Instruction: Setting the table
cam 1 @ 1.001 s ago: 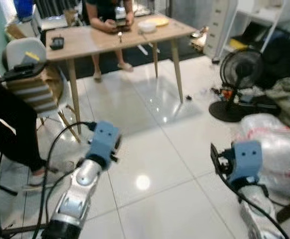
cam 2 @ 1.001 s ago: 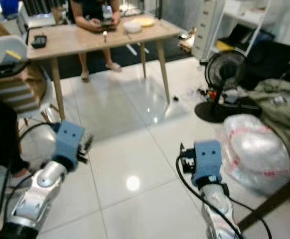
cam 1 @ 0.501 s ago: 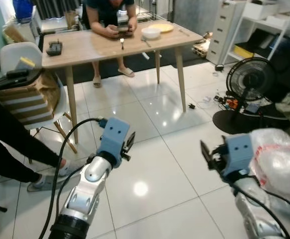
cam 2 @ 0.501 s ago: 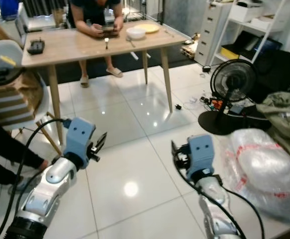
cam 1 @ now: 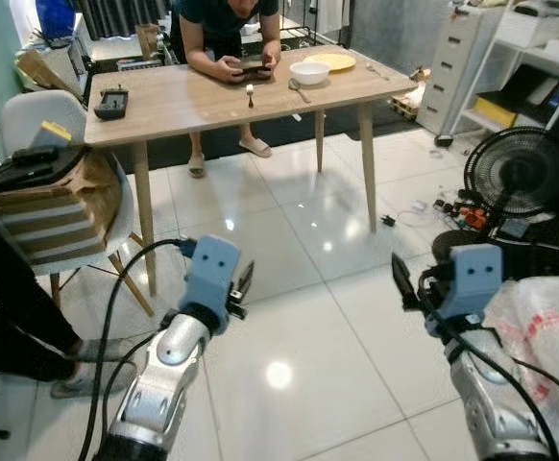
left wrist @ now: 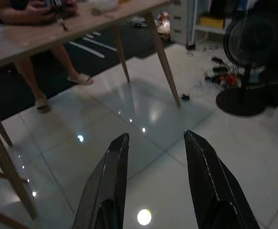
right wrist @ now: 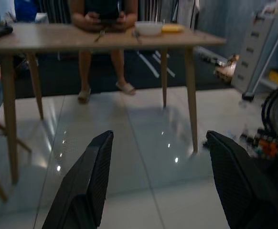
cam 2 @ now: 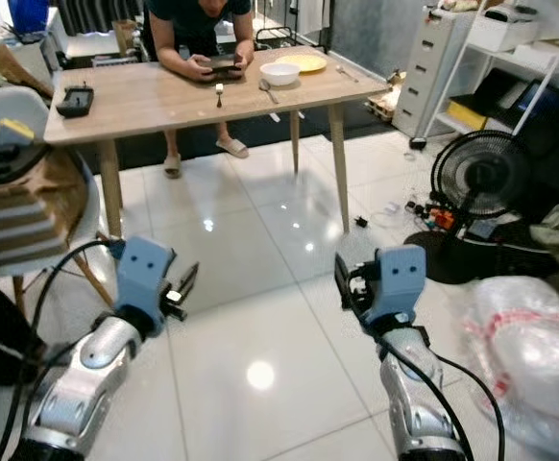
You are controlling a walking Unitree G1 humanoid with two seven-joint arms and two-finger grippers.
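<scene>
A light wooden table [cam 1: 183, 96] stands a few steps ahead across the white tiles. On its far right part sit a white bowl [cam 1: 309, 72] and a yellow plate [cam 1: 333, 62], with a spoon [cam 1: 299, 88] and a fork [cam 1: 250, 94] nearby. A standing person [cam 1: 227, 34] leans on the far side, holding a phone. My left gripper [left wrist: 155, 136] is open and empty, held low over the floor. My right gripper [right wrist: 160, 133] is also open and empty, pointing toward the table [right wrist: 58, 38] and the bowl [right wrist: 148, 28].
A white chair [cam 1: 44, 187] carrying a striped bundle stands at the left, next to a person's black-trousered leg [cam 1: 11, 307]. A black device [cam 1: 112, 101] lies on the table's left end. A floor fan [cam 1: 520, 178], loose cables [cam 1: 452, 206], a plastic bag [cam 1: 548, 317] and white drawers [cam 1: 457, 48] crowd the right.
The whole picture has shifted: the camera moved and the table now looks nearer and more central. Both arms keep their raised pose with fingers open.
</scene>
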